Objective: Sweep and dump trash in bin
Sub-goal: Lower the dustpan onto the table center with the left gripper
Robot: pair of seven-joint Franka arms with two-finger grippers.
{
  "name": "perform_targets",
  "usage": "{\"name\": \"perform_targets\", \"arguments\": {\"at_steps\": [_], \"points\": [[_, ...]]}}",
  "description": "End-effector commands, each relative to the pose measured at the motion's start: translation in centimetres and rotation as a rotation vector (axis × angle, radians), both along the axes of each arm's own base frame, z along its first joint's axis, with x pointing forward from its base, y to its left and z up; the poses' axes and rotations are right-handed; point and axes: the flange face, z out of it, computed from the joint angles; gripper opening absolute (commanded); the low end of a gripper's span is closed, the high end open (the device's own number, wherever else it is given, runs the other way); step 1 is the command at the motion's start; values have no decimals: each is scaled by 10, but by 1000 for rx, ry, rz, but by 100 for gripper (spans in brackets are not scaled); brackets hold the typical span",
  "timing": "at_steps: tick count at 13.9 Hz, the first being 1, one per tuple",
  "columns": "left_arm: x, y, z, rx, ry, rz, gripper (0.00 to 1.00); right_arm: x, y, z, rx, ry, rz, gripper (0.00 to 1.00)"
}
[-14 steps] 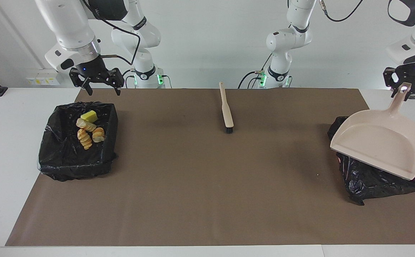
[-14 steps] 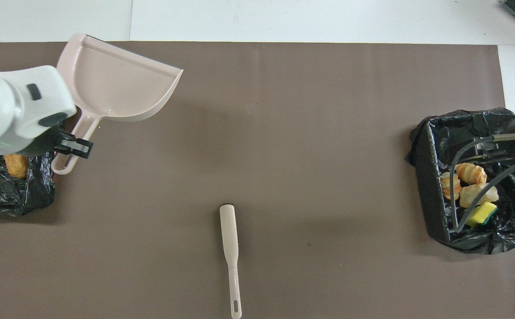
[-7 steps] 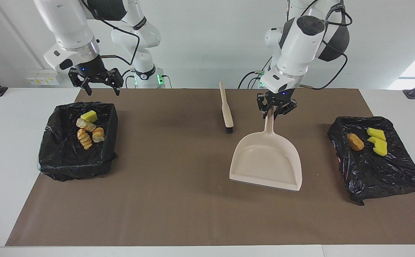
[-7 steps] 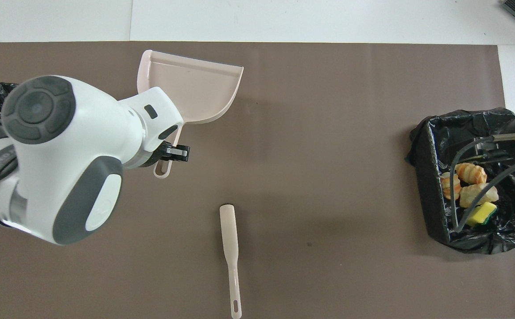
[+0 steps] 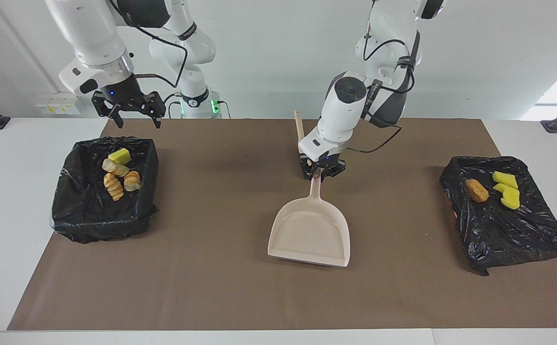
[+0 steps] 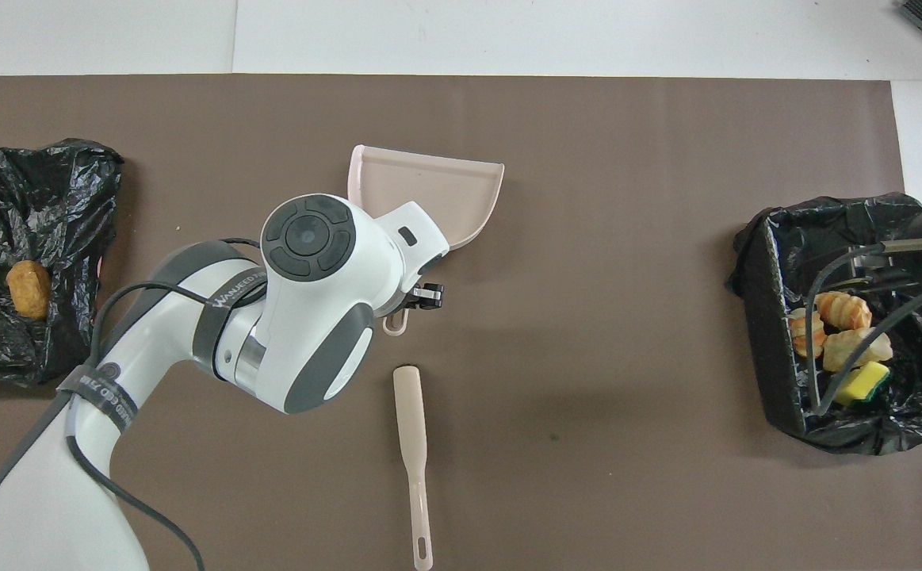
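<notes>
1. Right tool (image 5: 138,122): spread wide and holding nothing. It hangs above the bin. This arm waits, and it is judged to be parked clear of the work.
2. Brush (image 6: 413,432): lies flat on the mat near the robots, between the two arms, with its handle loop pointing toward them. No tool touches it. In the facing view the left arm hides its bristle end.
3. Left tool (image 5: 320,172): pressed together on the end of the dustpan's handle, just beside the brush head. The tool is close to the brush, and a careless move could knock it.
4. Bin (image 5: 67,201): lined with a black bag, at the right arm's end of the surface. Trash (image 5: 115,184) lies inside it: three bread-like lumps and one yellow wedge (image 5: 119,155).
5. Black bag (image 5: 498,235): sits at the left arm's end of the surface. On it lie one tan lump (image 5: 476,190) and two yellow wedges (image 5: 507,189).
6. Dustpan (image 5: 309,235): at mid-surface, farther from the robots than the brush, with its handle raised and its mouth pointing away from them. Nothing shows inside it. Whether its lip touches the mat cannot be told. Judgement: all seven scraps lie in the bin or on the bag, so the pan is being set down or carried empty.
</notes>
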Motion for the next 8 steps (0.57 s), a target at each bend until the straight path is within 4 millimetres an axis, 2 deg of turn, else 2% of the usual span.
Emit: {"name": "perform_targets", "arguments": {"at_steps": [1, 5, 8], "points": [[2, 2, -3, -23, -25, 37, 0, -5, -3, 1, 18, -2, 10, 100], [8, 4, -3, -46, -46, 111, 0, -5, -3, 1, 18, -2, 10, 100], [9, 0, -15, -48, -40, 115, 0, -5, -4, 1, 18, -2, 8, 100]]}}
